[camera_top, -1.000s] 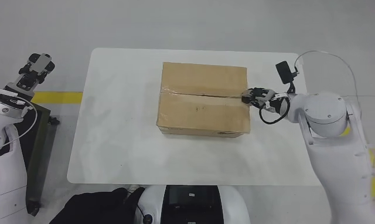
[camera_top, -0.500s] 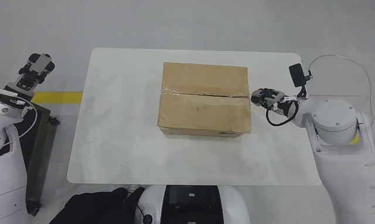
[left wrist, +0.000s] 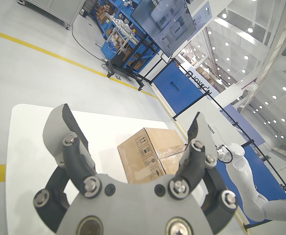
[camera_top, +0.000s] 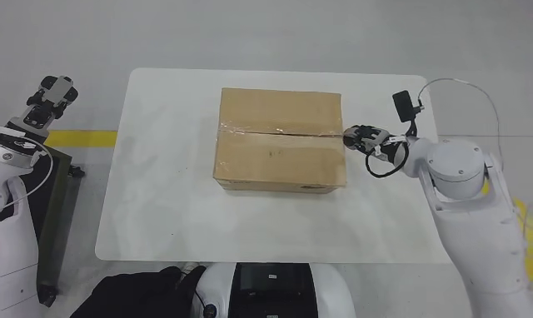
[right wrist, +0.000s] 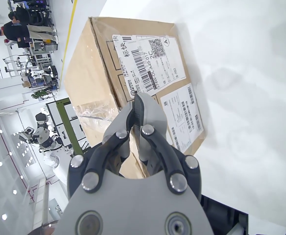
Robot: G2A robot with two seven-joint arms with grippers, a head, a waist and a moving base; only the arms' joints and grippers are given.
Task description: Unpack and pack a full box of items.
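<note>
From the top, a closed cardboard box [camera_top: 279,139] is seen at the middle of the white desk [camera_top: 166,201], its long sides running left to right. A strip of clear tape [camera_top: 279,133] is laid along the seam of its top flaps. The right hand [camera_top: 353,137] is held at the box's right end, level with that seam, its tips set against the cardboard. The left hand [camera_top: 50,97] is held well off the desk's left edge, above the floor, beside a yellow line [camera_top: 79,138] painted there.

In the left wrist view, the left hand [left wrist: 132,113] is shown with its fingers [left wrist: 60,133] spread wide apart and nothing between them. The desk [left wrist: 30,135] and the box [left wrist: 152,147] are seen beyond it, well apart from the hand, the box standing flat on the desk. Farther off, a large screen [left wrist: 165,20] and blue shelves [left wrist: 118,30] are seen in the room.

In the right wrist view, the right hand [right wrist: 135,102] is shown with its fingers [right wrist: 152,108] pressed together and nothing gripped. The tips are placed at the upper edge of the right end of the box [right wrist: 89,74], just beside the crumpled tape [right wrist: 94,111]. Two white printed labels [right wrist: 148,67] are stuck on that end face, one by the tips and the other lower, towards the desk [right wrist: 243,50]. The flaps are shut.
</note>
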